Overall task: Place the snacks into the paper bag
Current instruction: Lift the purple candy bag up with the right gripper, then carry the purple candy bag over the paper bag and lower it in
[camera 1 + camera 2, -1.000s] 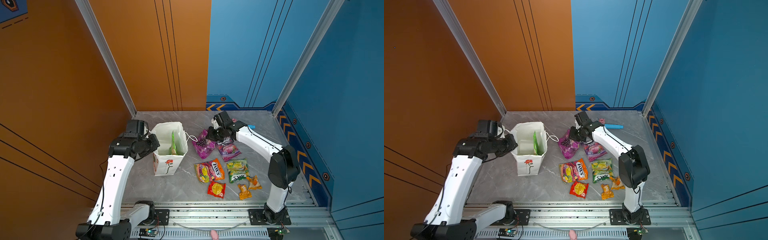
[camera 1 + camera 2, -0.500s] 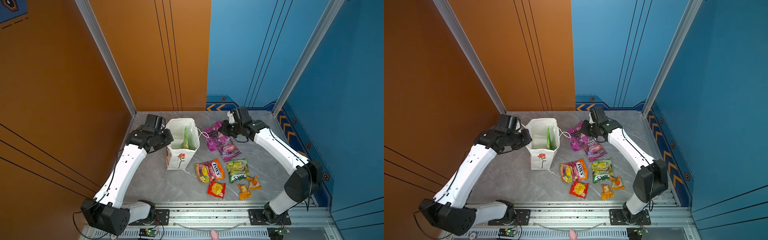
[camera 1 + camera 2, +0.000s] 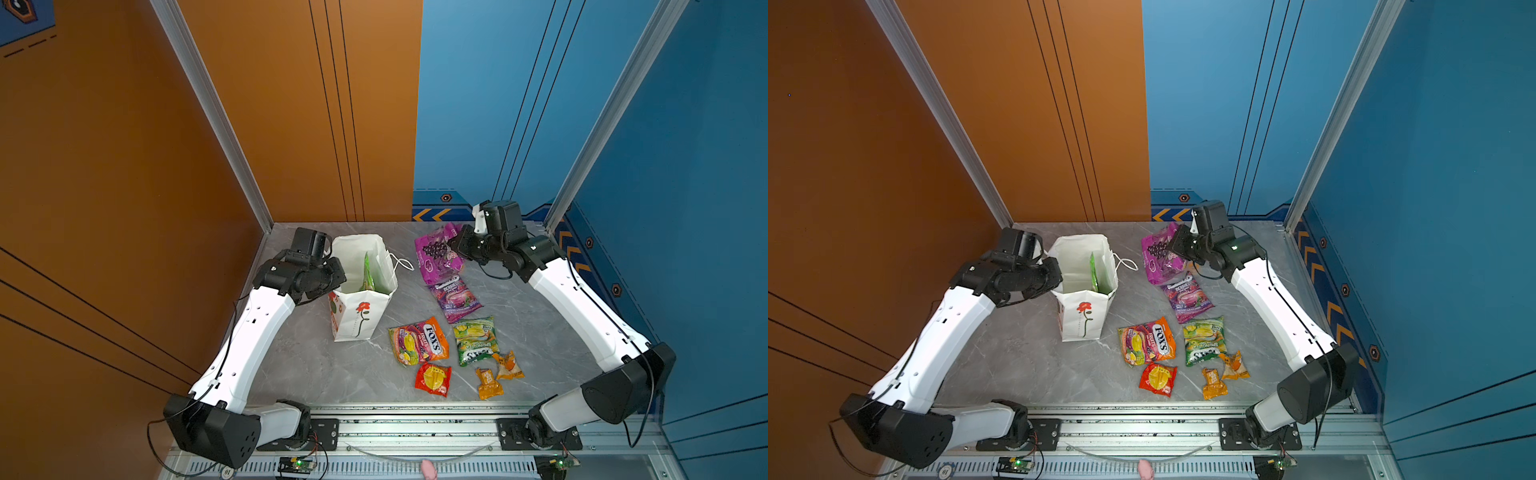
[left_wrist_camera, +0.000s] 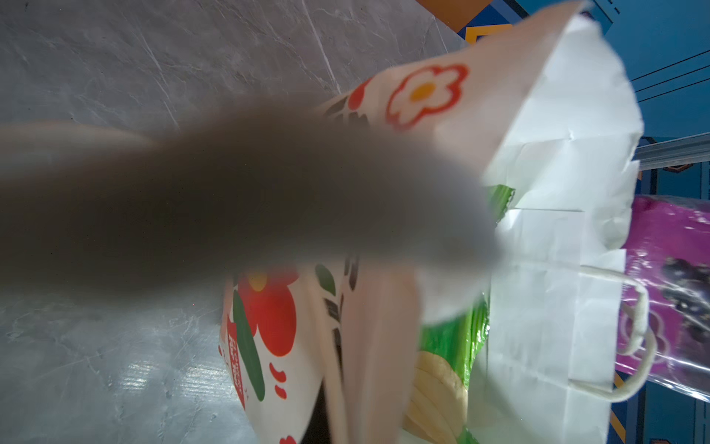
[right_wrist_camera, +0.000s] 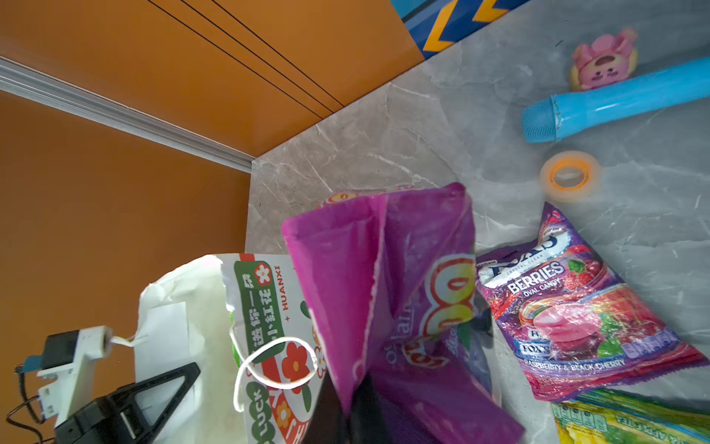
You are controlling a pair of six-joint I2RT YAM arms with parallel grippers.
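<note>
Paper bag is standing upright on the grey marble table, left of centre in both top views, with its mouth gaping open. It is white paper with a red flower on a green stem on the front. The right wrist view is showing another face with a green band of white lettering and more red flowers. A white cord handle is drooping down the side facing the snacks.

Green chips bag is sitting on edge inside the paper bag, against its right wall.

Left gripper is closed, pinching the bag's left rim. The bag's other cord handle is blurring across the left wrist view.

Right gripper is closed, clamping the purple packet with the grape print. The packet is hanging crumpled, right of the bag and clear of it. Its lower end is overlapping the berries candy bag, and whether the two are touching cannot be told.

Lying flat toward the front are the orange candy bag, green candy bag, red wrapper and two orange-yellow wrappers.

Blue cylinder, pink toy and tape roll are lying near the back wall.
</note>
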